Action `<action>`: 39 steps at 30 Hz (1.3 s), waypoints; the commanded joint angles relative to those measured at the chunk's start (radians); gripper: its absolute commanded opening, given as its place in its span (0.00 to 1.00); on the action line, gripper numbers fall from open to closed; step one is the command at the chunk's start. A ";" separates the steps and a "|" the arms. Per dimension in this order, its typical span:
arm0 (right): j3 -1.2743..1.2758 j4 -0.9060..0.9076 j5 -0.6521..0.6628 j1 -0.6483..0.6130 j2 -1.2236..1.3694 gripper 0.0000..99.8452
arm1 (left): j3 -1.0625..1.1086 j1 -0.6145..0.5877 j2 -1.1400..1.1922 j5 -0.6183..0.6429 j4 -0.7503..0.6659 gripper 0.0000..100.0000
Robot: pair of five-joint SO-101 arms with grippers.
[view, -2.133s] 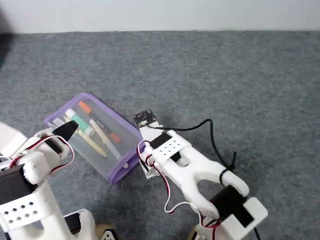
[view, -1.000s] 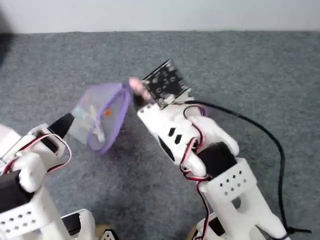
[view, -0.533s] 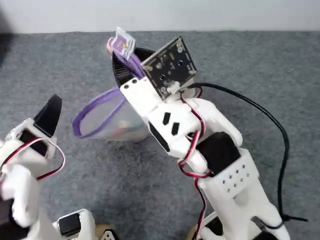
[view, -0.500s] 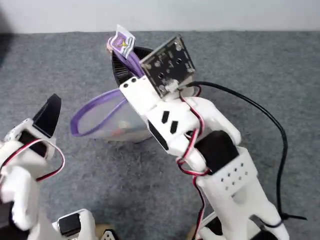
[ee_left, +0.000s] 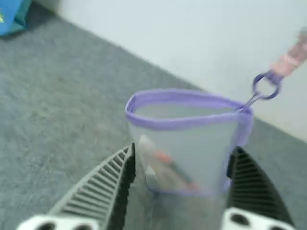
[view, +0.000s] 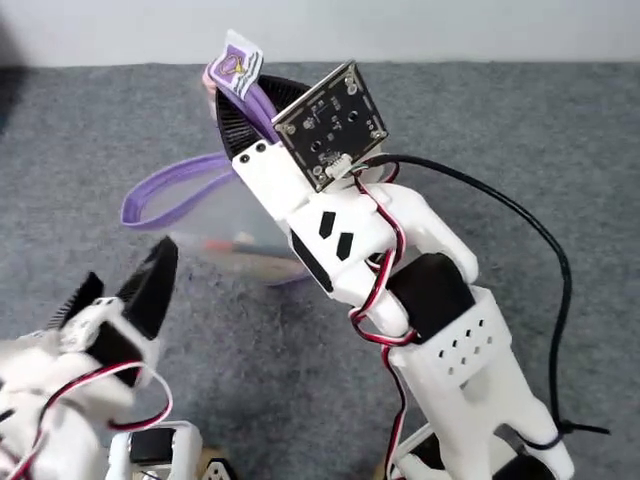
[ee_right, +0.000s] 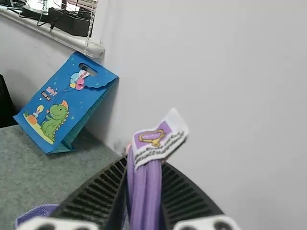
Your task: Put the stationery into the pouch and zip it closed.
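Note:
The clear pouch (view: 232, 228) with a purple zip rim (view: 165, 190) hangs above the grey table, mouth gaping toward the left. My right gripper (view: 243, 108) is shut on its purple end just below the white label (view: 238, 66); in the right wrist view the purple fabric (ee_right: 142, 189) is pinched between the fingers under the label (ee_right: 156, 136). Pens (ee_left: 165, 165) lie in the bottom of the pouch (ee_left: 192, 139). The zip pull ring (ee_left: 265, 88) dangles at one end of the rim. My left gripper (view: 118, 295) is open, near the front left, short of the pouch, with nothing in it.
Grey carpet-like cloth (view: 520, 130) covers the table, and a white wall stands behind it. A blue gift bag (ee_right: 62, 103) leans against the wall far off. The right arm's black cable (view: 530, 240) loops over the right side.
The right arm has lifted the pouch off the table by one end, so it now hangs open. The left gripper has risen higher above the table.

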 commanded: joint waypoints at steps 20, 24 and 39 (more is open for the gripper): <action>-0.140 0.435 0.000 -0.001 -0.162 0.01 | 0.493 0.031 -0.023 -0.109 -0.448 0.26; -0.140 0.572 -0.035 0.027 -0.200 0.01 | 0.544 0.031 -0.023 -0.107 -0.582 0.26; 0.175 0.587 -0.078 0.143 -0.344 0.01 | 0.401 0.210 -0.032 -0.101 -0.525 0.26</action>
